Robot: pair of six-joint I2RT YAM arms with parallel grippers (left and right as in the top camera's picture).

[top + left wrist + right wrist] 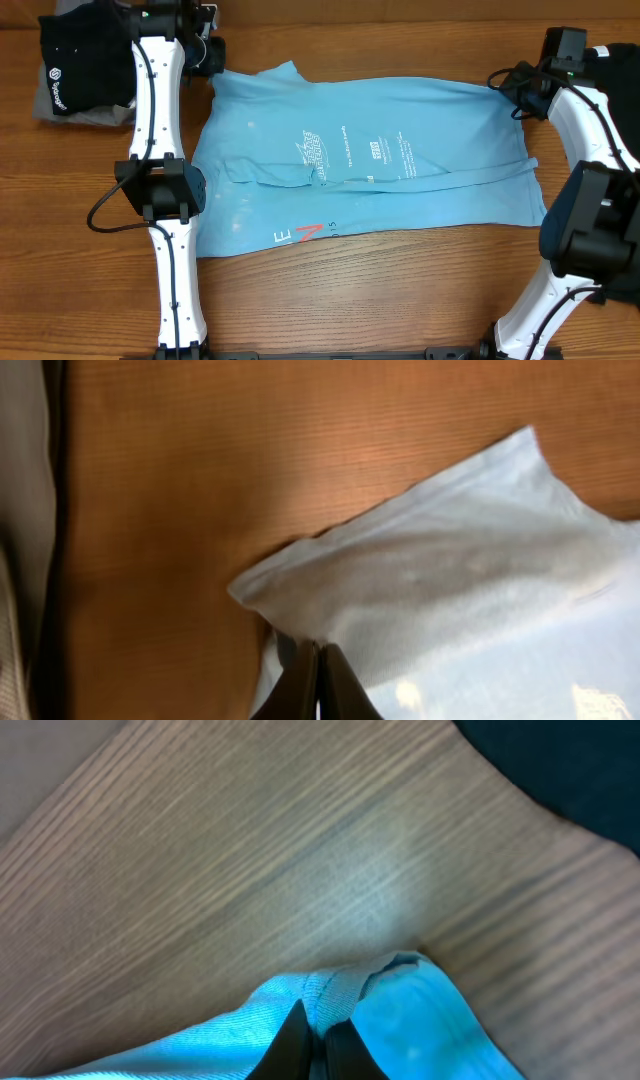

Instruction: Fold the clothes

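Observation:
A light blue T-shirt (400, 150) with white print and red-and-white lettering lies spread on the wooden table, its lower part folded up in a band across the middle. My left gripper (207, 55) sits at the shirt's far left corner. In the left wrist view that gripper (318, 660) is shut, with the pale blue cloth (450, 560) pinched at its tips. My right gripper (512, 88) is at the far right corner. In the right wrist view it (318, 1032) is shut on the shirt's stitched hem (345, 995).
A black garment with a white logo (75, 60) lies on a grey one at the far left corner of the table. More dark cloth (625, 60) lies at the far right, and shows as dark cloth (570, 760) in the right wrist view. Both arm bases stand at the near edge.

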